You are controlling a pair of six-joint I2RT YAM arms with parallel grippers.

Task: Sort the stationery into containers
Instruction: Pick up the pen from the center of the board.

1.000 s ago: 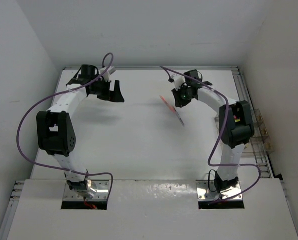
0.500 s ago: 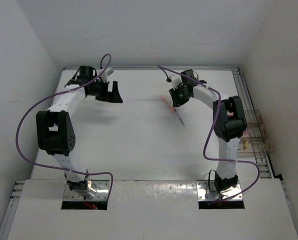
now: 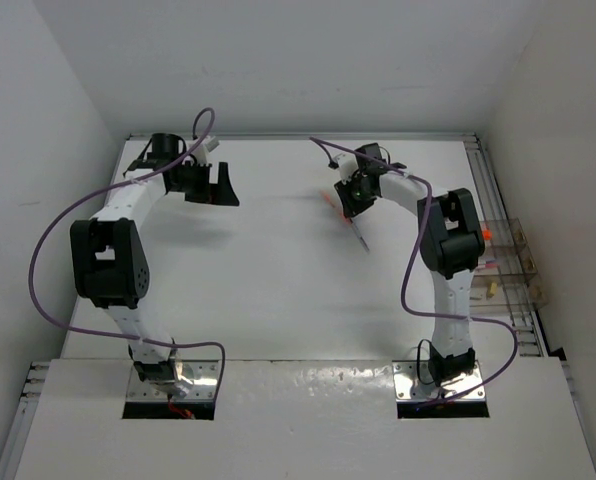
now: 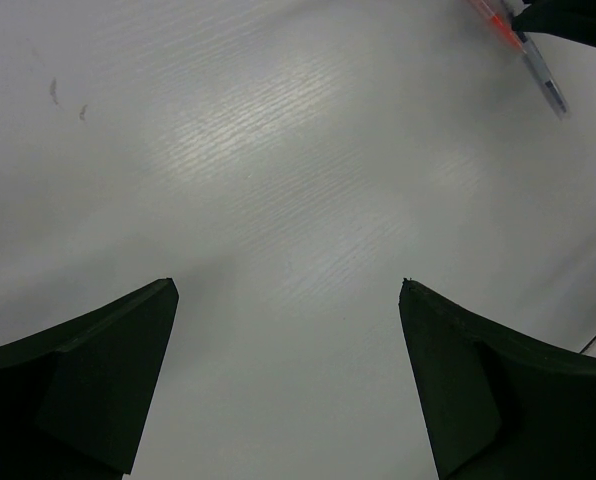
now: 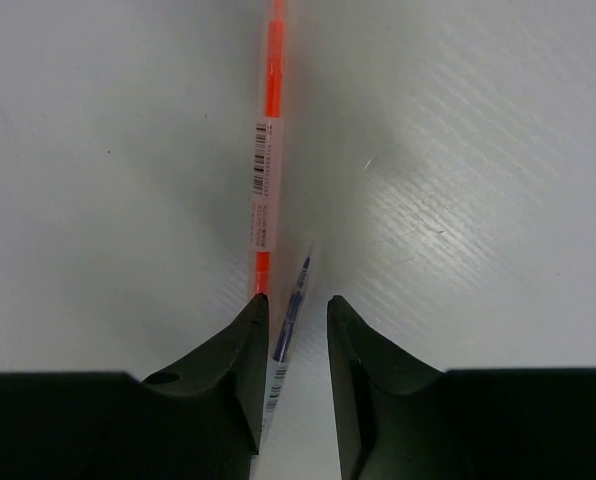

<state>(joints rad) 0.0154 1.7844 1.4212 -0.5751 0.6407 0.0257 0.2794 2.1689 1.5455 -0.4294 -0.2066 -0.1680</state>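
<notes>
Two thin pens lie side by side mid-table: an orange pen (image 5: pixel 271 120) and a clear pen with blue ink (image 5: pixel 302 275). In the top view the orange pen (image 3: pixel 327 202) pokes out left of my right gripper (image 3: pixel 350 203) and the clear pen (image 3: pixel 362 238) sticks out toward me. My right gripper (image 5: pixel 297 298) is low over the table, its jaws narrowly apart and straddling the clear pen; the left fingertip (image 5: pixel 253 320) is beside the orange pen. My left gripper (image 3: pixel 224 188) is wide open and empty (image 4: pixel 287 283). Clear containers (image 3: pixel 515 262) stand at the right edge.
The containers hold a few small items, one orange (image 3: pixel 486 235) and one yellowish (image 3: pixel 491 290). White walls close in the table on the left, back and right. The left wrist view shows both pens (image 4: pixel 538 70) at its top right corner.
My right gripper has moved a little left and come down over the two pens, its elbow swinging left. My left gripper has drifted slightly left.
</notes>
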